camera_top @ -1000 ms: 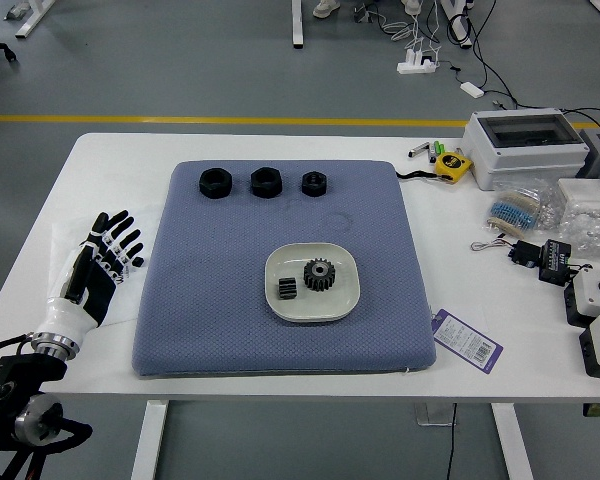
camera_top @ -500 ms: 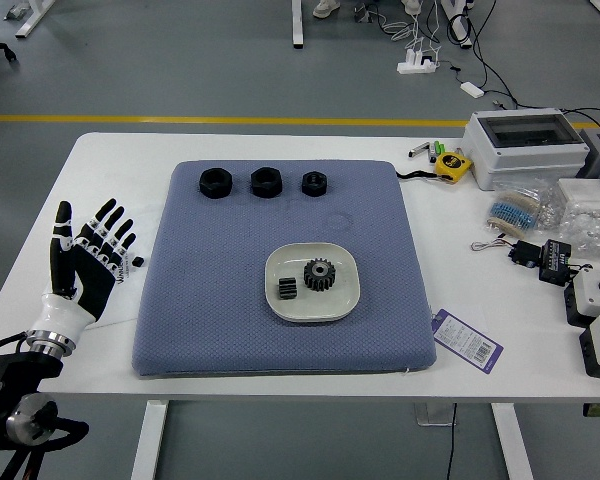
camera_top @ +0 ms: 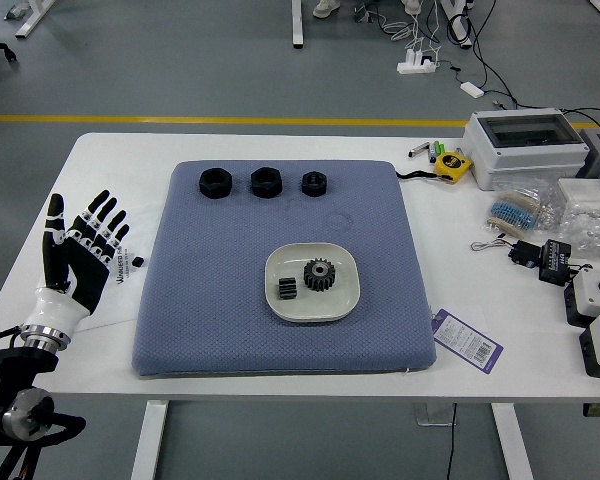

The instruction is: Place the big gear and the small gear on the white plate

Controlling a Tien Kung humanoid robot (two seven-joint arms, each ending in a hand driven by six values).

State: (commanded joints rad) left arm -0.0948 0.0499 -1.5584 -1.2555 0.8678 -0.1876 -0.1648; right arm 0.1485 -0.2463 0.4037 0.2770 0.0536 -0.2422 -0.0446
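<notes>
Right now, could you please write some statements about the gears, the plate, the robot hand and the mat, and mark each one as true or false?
1. The big gear and the small gear are on the white plate. True.
2. The left robot hand holds the small gear. False: it is open and empty.
3. Three black nuts stand near the far edge of the mat. True.
4. The tape measure is beside the plate. False: it lies beyond the mat's right edge.

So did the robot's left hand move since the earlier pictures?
Yes. The left hand has shifted a little to the left, so it is farther from the left edge of the blue mat.
</notes>
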